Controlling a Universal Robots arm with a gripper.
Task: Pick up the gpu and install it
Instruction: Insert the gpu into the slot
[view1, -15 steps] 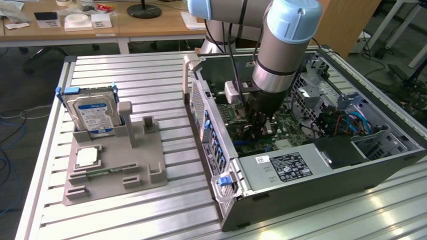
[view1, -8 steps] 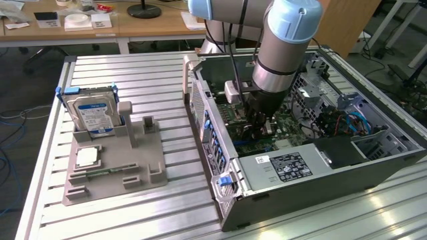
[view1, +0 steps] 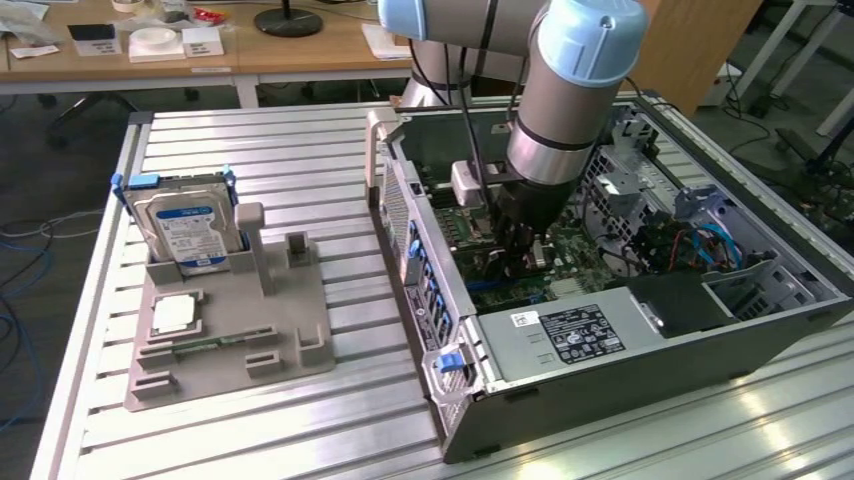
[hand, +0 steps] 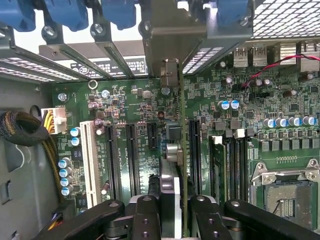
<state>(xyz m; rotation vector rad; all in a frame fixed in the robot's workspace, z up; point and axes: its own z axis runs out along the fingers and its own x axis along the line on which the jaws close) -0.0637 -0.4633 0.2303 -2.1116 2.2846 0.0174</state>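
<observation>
Green board edge and silver bracket mark the gpu (hand: 173, 152), seen edge-on and clamped from both sides by the gripper (hand: 175, 212). The card stands upright over the motherboard (hand: 125, 100), running parallel to the black expansion slots (hand: 132, 155), its bracket end towards the rear slot openings. Cannot tell whether its lower edge touches a slot. In the exterior view the arm reaches down into the open computer case (view1: 601, 345). On the exterior view's left, well apart, a grey fixture (view1: 234, 345) holds a hard drive (view1: 187, 228) upright.
</observation>
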